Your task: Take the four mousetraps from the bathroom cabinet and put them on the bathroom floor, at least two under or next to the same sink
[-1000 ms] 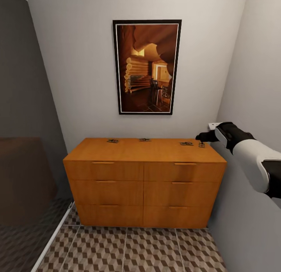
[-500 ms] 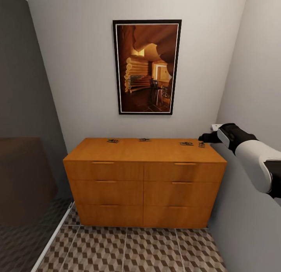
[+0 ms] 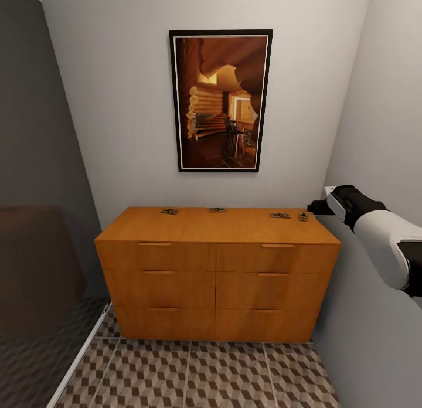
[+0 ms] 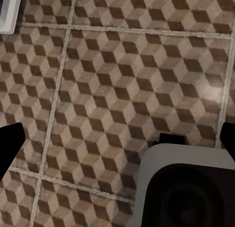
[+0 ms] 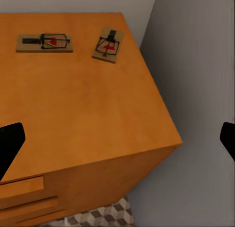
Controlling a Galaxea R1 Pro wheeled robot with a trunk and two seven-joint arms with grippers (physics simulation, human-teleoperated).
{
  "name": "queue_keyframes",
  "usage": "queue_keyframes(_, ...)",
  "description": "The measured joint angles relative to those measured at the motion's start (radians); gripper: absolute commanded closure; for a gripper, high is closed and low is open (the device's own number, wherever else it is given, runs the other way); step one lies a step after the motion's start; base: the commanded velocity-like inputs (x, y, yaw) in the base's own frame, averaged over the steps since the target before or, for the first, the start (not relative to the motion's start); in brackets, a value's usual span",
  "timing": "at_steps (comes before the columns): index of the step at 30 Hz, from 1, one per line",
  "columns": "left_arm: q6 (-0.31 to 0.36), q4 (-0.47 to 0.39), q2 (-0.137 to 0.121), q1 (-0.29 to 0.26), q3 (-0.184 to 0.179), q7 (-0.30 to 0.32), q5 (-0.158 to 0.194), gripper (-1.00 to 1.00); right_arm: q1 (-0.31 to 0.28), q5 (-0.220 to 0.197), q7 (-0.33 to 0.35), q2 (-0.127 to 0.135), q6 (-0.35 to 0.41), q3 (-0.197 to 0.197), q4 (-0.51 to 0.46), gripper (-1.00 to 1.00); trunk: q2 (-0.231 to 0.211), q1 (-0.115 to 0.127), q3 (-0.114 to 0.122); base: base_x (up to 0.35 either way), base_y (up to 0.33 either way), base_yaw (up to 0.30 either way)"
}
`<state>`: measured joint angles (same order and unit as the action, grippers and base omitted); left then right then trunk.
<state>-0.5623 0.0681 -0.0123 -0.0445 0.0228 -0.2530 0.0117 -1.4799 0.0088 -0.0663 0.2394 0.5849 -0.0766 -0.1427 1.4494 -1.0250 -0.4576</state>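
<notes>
So we're parked in front of the cabinet [image 3: 217, 267] and basically nothing's been moved yet. All four mousetraps sit on its flat top, strung along the back edge by the wall: one at about 11 o'clock from the top's centre [image 3: 169, 211], one at 12 [image 3: 217, 209], and two close together out toward 2 o'clock, a long one [image 3: 280, 215] and a smaller-looking one just beside it near the corner [image 3: 303, 217]. In our right wrist view those last two lie flat, the long one [image 5: 44, 42] and the corner one [image 5: 108, 44] apart but near each other, red spots showing.

Our right gripper [image 3: 319, 208] hangs at the cabinet's right end, just past the corner trap at roughly 3 o'clock from it, not touching anything. The wrist view shows its dark fingertips [image 5: 10, 141] far out at the two sides with nothing between them, so we'd call it spread wide and empty.

Our left gripper [image 4: 117, 139] points down at the bathroom floor [image 4: 112, 80], fingertips also wide apart, holding nothing.

Progress, as we judge it: zero of four traps down on the tiles, none grabbed. Still ahead are the pickups, then carrying them over to the sink so at least two land under or right beside it. The corner trap looks like the natural first grab.
</notes>
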Motion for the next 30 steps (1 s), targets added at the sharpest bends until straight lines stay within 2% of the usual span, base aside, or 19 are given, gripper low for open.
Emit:
queue_keyframes(5,0.0,0.0,0.0,0.0,0.0,0.0,0.0,-1.0,0.0,0.0,-0.029,0.0,-0.001,0.0,0.0,-1.0,0.0,0.0,0.0,0.0,0.0,0.0)
queue_keyframes(16,0.0,0.0,-0.004,0.0,0.0,0.0,0.0,-1.0,0.0,-0.002,-0.039,-0.002,-0.001,-0.001,0.004,-1.0,0.0,0.0,0.0,0.013,0.0,0.0)
queue_keyframes(23,0.0,0.0,-0.005,0.0,0.0,0.0,0.001,-1.0,0.001,-0.002,-0.039,-0.002,-0.006,-0.002,0.025,-1.0,0.0,0.0,0.0,0.232,0.0,0.0)
queue_keyframes(30,0.0,0.0,-0.005,0.0,0.0,0.0,0.001,-1.0,0.0,-0.002,-0.039,-0.002,-0.044,-0.002,0.054,-1.0,0.0,0.001,0.0,0.314,0.0,0.0)
